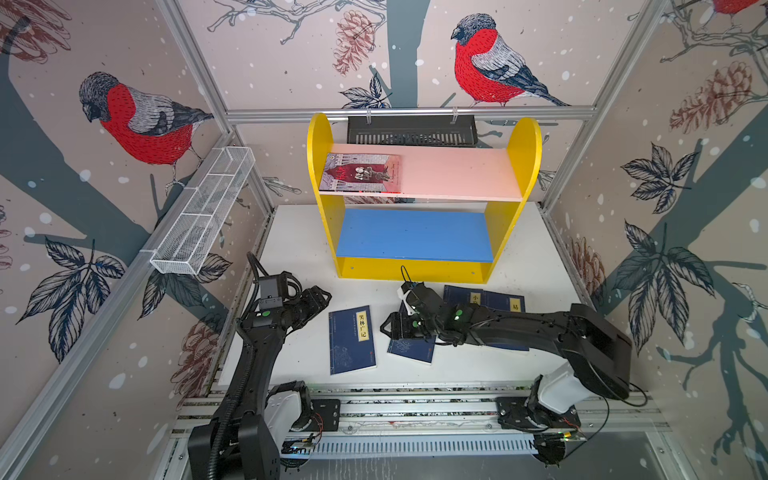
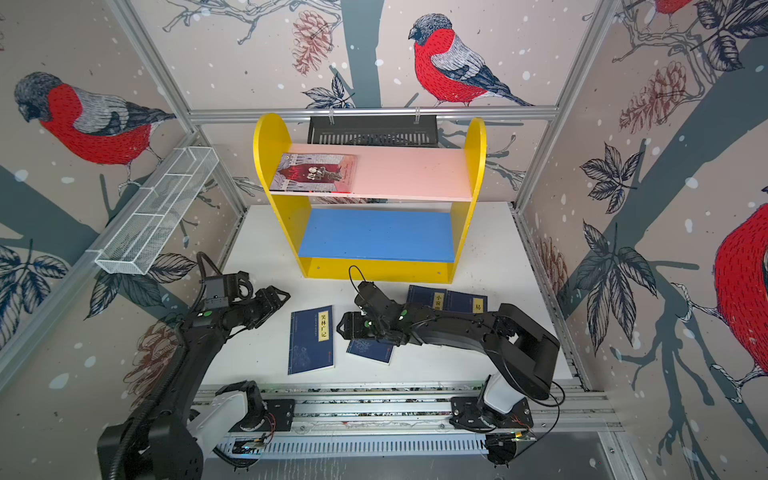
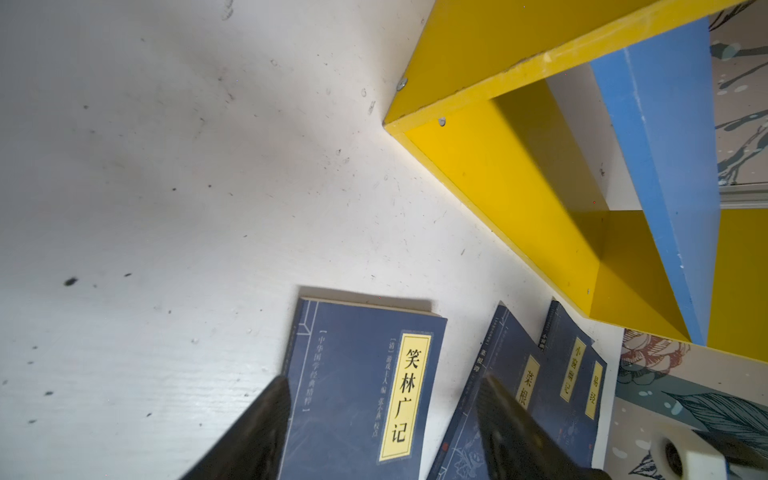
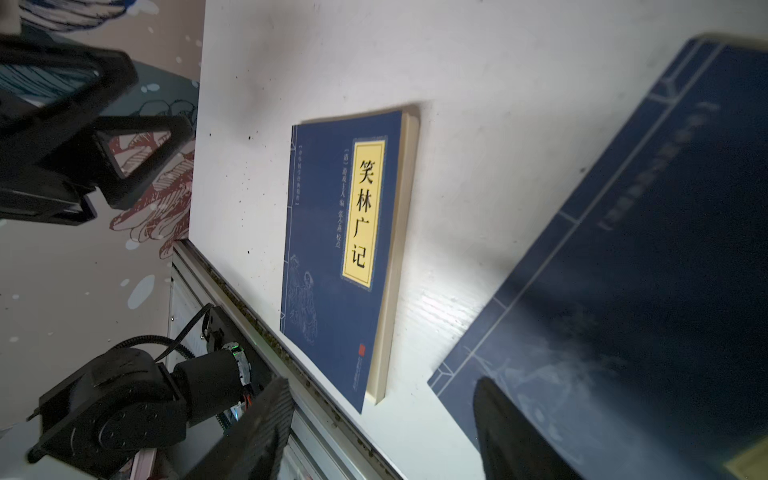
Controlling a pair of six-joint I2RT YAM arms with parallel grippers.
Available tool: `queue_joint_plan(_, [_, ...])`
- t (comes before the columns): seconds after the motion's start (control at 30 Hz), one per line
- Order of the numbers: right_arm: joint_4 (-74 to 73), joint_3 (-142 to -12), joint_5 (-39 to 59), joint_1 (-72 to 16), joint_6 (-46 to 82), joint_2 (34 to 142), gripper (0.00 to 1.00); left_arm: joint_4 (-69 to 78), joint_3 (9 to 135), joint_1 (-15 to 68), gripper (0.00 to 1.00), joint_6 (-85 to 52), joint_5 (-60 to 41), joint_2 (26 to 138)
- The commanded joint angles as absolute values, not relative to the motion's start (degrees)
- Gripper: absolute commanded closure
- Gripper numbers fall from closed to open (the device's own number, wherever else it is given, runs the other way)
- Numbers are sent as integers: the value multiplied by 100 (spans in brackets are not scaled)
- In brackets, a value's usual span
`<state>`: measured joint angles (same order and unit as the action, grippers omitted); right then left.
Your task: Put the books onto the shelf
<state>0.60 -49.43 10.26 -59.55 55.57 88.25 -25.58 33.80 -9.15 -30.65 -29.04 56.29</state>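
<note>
Books are one of five done: the grey-and-red illustrated paperback (image 1: 360,173) lies on the yellow-sided wooden shelf's (image 1: 321,141) pink upper board at upper centre, four navy yellow-labelled paperbacks (image 1: 351,340) lie on the white counter (image 1: 299,249) at lower centre, and the left end effector (image 1: 318,297) and right end effector (image 1: 385,326) gape empty beside them.

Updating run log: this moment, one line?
illustrated book: on pink shelf board; four navy books: on table; left hand: open; right hand: open over one
</note>
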Motion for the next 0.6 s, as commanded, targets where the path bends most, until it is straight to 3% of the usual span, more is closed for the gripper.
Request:
queue_joint_plan(0.0, [578,-4705,251,-5872,5871,8385,29,-1882,3184,-795,28,-3251,-3584,5674])
queue_joint_plan(0.23, [891,-3665,-173,-5579,6501,7370,28,-866,3209,325,28,-3106,-4174,6069])
queue_joint_plan(0.57, [488,-2865,5,-5258,6839,6610,28,-548,3730,1944,30,-2012,-3812,7196])
